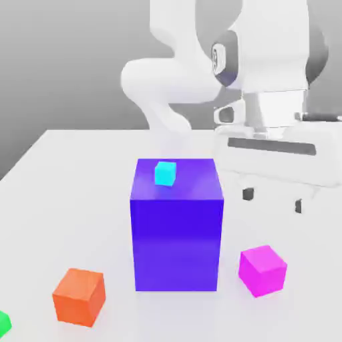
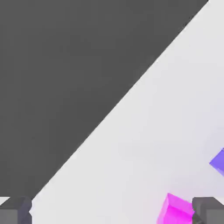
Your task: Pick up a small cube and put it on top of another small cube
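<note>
The magenta small cube (image 1: 262, 270) rests on the white table at the exterior view's right, beside the big blue-violet block (image 1: 177, 224). An orange cube (image 1: 79, 296) of about the same size lies on the block's other side, toward the exterior view's left. My gripper (image 1: 274, 200) hovers above and behind the magenta cube, open, with nothing between its dark fingers (image 1: 248, 194). In the hand view the magenta cube (image 2: 177, 210) sits close to one fingertip (image 2: 209, 211), and my gripper (image 2: 112, 212) stands wide apart over bare table.
A tiny cyan cube (image 1: 165, 173) sits on top of the blue-violet block, whose corner (image 2: 218, 161) shows in the hand view. A green object (image 1: 3, 324) is cut off at the exterior view's left corner. The table's edge (image 2: 118, 103) borders dark floor.
</note>
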`<state>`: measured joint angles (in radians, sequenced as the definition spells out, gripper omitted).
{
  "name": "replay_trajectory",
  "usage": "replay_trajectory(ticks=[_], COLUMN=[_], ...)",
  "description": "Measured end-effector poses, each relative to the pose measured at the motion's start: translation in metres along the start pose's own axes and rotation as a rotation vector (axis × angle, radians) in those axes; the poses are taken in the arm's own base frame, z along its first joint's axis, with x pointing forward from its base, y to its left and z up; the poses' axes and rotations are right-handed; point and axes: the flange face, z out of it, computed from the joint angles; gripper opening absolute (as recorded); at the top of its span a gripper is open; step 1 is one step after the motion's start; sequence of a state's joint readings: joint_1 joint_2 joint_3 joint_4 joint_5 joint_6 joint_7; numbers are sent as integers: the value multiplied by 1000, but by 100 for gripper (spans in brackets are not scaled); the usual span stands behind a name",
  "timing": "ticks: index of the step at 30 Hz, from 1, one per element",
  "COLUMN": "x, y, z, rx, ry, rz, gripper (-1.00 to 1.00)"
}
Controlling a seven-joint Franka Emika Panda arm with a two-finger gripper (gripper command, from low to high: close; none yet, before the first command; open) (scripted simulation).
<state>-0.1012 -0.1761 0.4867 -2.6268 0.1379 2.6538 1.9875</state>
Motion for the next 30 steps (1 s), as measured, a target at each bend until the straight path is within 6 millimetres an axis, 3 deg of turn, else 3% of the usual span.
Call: replay_trajectory(ticks=[8,14,15,22,28,30], x=[-13,-7,-6,-8,-11,-26], y=[70,86,88,90,80,82], z=[87,147,157,159,105,99], rx=[-141,-157,-157,-159,-155,-156], ry=[86,101,101,98,101,88], rz=[239,280,280,289,273,174], gripper=[0,0,-100,-100,-100,-100])
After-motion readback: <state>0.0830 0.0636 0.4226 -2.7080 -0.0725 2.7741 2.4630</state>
